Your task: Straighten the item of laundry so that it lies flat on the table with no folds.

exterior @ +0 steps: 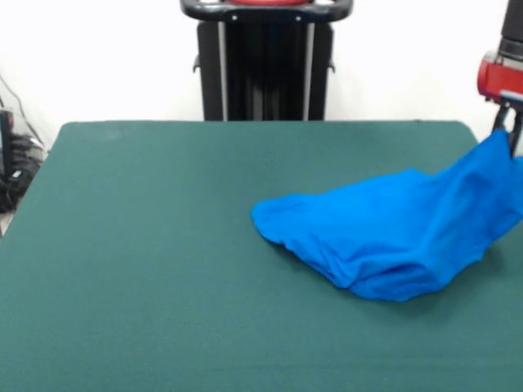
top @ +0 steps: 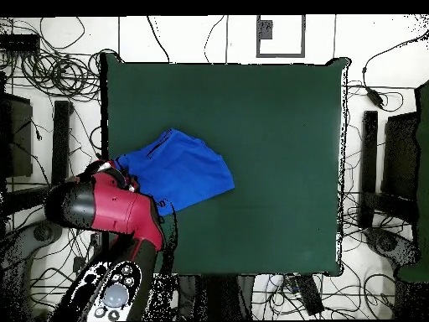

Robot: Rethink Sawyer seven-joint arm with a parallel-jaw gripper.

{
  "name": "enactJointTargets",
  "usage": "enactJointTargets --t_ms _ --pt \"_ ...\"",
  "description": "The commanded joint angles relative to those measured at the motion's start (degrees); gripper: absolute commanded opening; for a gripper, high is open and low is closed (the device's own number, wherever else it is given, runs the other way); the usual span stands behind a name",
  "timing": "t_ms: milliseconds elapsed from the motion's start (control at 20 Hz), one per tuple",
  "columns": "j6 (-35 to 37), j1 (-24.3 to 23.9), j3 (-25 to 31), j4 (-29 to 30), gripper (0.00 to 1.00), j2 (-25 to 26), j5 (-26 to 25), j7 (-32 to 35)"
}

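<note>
At frame right, gripper [exterior: 507,131] pinches the bright blue, soft thin T-shirt [exterior: 392,233], lifting it; spreading across dark green felt table [exterior: 163,245] comes next.

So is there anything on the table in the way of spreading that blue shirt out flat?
Nothing visible. The gripper already holds a corner of the blue shirt lifted at the table edge, and only bare green felt surrounds the cloth.
</note>
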Motion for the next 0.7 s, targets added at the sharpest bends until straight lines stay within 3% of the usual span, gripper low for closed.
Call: enactJointTargets --t_ms 50,700 --pt "1.1 0.7 4.2 0.1 0.00 3.4 3.2 15.7" --pt "0.4 2.1 3.2 -0.5 0.00 4.7 4.2 16.7"
